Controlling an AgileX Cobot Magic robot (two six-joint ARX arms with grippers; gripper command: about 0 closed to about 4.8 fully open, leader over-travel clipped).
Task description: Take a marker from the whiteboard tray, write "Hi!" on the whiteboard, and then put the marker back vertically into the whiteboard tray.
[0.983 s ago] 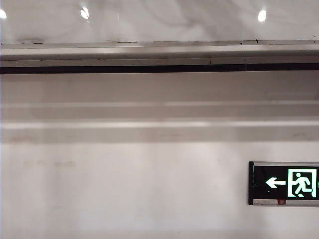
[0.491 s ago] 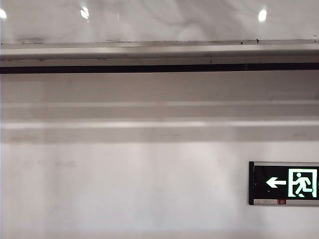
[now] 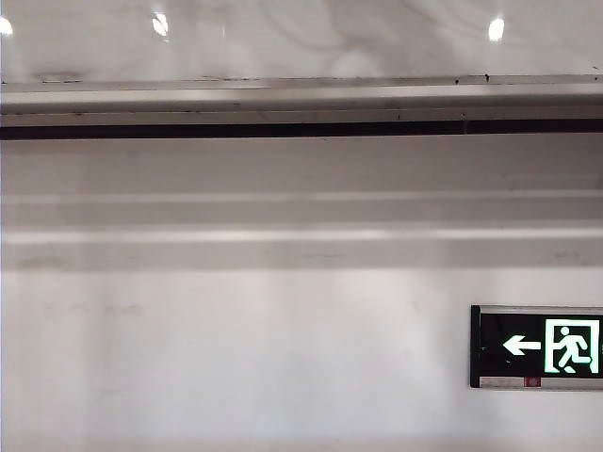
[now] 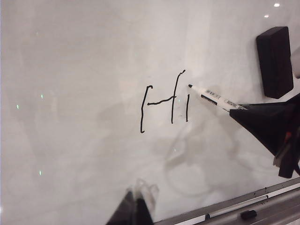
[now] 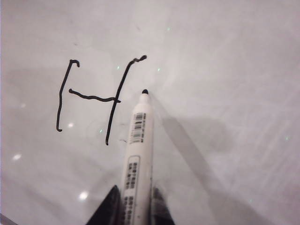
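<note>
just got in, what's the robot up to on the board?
The right claw is shut on the marker, writing on the whiteboard. An "H" and the stem of the "i" are drawn; the tip sits just above the stem. The left claw hangs idle near the whiteboard tray.

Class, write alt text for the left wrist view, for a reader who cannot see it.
The right gripper holds a white marker with its black tip at the whiteboard, just above the short stroke after a handwritten "H". A black eraser sits on the board; the left gripper's fingers hang unused near the whiteboard tray.
</note>
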